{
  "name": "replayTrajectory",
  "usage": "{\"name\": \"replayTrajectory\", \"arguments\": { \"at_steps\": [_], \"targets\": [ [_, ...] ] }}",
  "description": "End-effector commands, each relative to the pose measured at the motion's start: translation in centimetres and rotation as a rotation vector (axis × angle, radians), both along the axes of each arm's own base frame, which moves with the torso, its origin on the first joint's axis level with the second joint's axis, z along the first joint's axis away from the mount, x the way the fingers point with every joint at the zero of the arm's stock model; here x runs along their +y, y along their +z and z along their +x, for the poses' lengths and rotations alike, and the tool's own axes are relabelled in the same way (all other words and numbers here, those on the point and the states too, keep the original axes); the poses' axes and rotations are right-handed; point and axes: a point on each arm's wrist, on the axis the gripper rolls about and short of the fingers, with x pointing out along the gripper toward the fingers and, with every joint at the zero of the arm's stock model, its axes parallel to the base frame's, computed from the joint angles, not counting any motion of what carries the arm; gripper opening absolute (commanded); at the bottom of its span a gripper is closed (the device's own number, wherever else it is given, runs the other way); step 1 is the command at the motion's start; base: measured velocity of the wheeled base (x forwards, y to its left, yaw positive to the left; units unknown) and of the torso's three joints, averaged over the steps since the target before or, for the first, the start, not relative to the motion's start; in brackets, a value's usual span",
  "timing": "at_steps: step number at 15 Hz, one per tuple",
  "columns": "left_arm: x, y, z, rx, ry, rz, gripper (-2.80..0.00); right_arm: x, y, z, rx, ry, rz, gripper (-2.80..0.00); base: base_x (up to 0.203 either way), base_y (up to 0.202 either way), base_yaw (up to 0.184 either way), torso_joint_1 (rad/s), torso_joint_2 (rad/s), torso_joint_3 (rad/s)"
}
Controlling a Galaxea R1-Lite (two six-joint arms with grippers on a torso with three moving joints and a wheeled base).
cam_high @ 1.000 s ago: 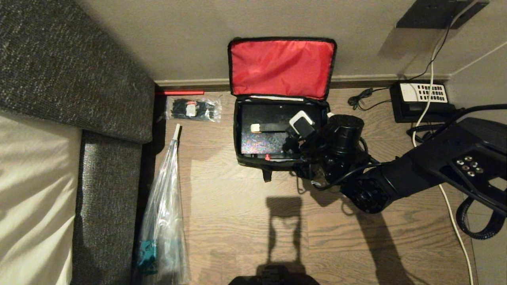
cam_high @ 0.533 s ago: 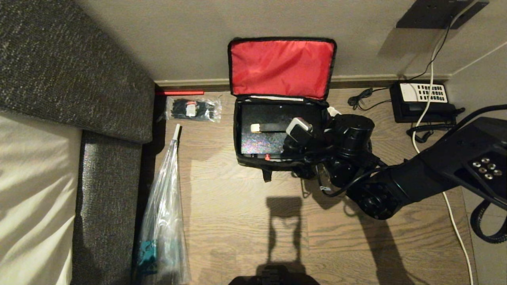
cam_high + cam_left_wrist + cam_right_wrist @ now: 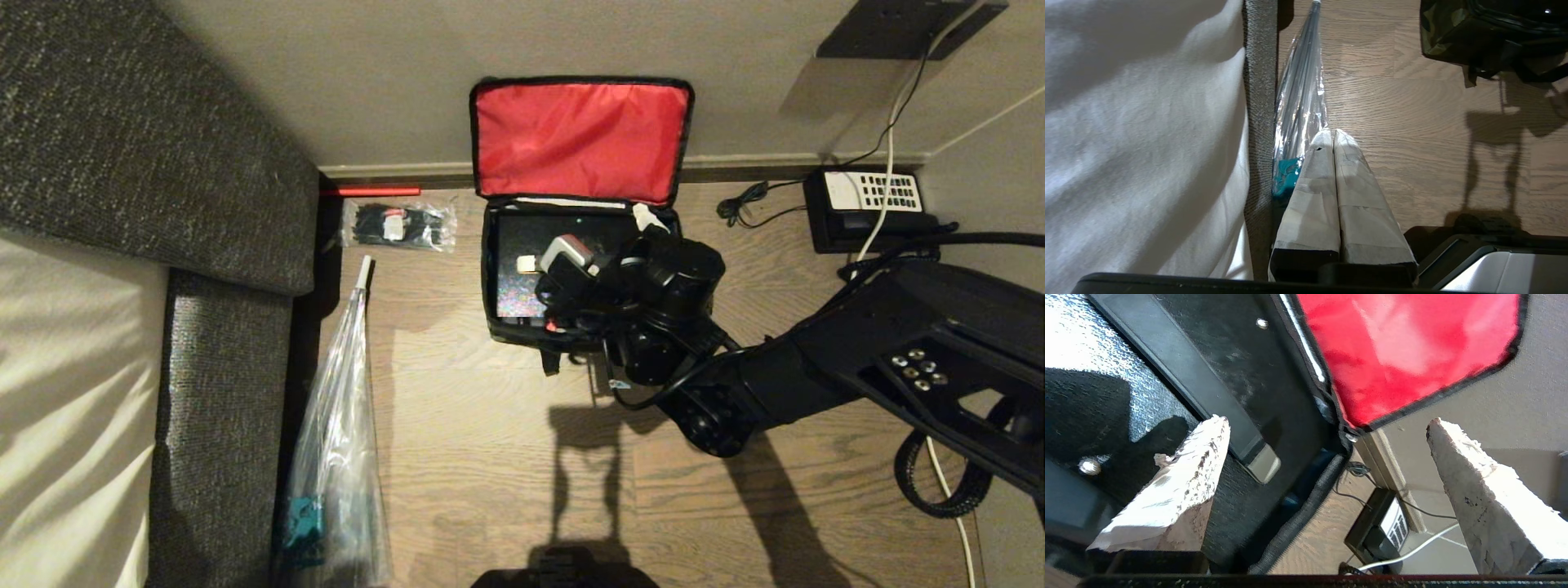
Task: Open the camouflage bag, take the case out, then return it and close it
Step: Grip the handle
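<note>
Hovering wide-open right hand (image 3: 563,273) over case (image 3: 522,286) in camouflage bag (image 3: 498,327); risk: fingers missing handle (image 3: 1180,379), snagging rim.

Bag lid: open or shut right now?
Open. The bag's red-lined lid stands back against the wall, with the case showing inside.

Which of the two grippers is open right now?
The right gripper, over the case in the camouflage bag: its fingers stand wide apart, holding nothing. The left gripper, parked above the floor, is shut.
</note>
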Motion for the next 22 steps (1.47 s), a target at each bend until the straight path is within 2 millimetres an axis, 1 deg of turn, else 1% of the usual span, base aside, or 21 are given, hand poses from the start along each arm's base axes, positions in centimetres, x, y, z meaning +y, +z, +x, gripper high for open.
{"name": "replayTrajectory", "arguments": {
  "at_steps": [1,3,6,8,10,12,16,19,22],
  "targets": [
    [0.0,0.0,0.0,-0.002,0.001,0.000,-2.80,0.6,-1.5,0.9,0.011,-0.008,-0.020,0.00,0.000,0.000,0.000,0.000,0.00,0.000],
    [0.0,0.0,0.0,-0.002,0.000,0.000,-2.80,0.9,-2.0,1.7,0.011,-0.014,-0.025,0.00,0.000,0.000,0.000,0.000,0.00,0.000],
    [0.0,0.0,0.0,-0.002,0.000,0.000,-2.80,1.1,-3.1,2.1,0.021,-0.018,-0.043,0.00,0.000,0.000,0.000,0.000,0.00,0.000],
    [0.0,0.0,0.0,-0.002,0.001,0.000,-2.80,0.8,-4.1,2.6,0.036,-0.032,-0.075,0.00,0.000,0.000,0.000,0.000,0.00,0.000],
    [0.0,0.0,0.0,-0.002,0.002,0.000,-2.80,0.7,-4.4,3.3,0.031,-0.042,-0.074,0.00,0.000,0.000,0.000,0.000,0.00,0.000],
    [0.0,0.0,0.0,-0.002,0.000,0.000,-2.80,0.3,-4.5,4.2,0.019,-0.062,-0.077,0.00,0.000,0.000,0.000,0.000,0.00,0.000],
    [0.0,0.0,0.0,-0.002,0.001,0.000,-2.80,0.1,-4.0,5.5,-0.018,-0.085,-0.081,0.00,0.000,0.000,0.000,0.000,0.00,0.000],
    [0.0,0.0,0.0,-0.002,0.001,0.000,-2.80,-0.1,-3.1,6.2,-0.057,-0.094,-0.081,0.00,0.000,0.000,0.000,0.000,0.00,0.000],
    [0.0,0.0,0.0,-0.002,0.001,0.000,-2.80,0.0,-3.6,6.4,-0.051,-0.094,-0.088,0.00,0.000,0.000,0.000,0.000,0.00,0.000]
  ]
}}
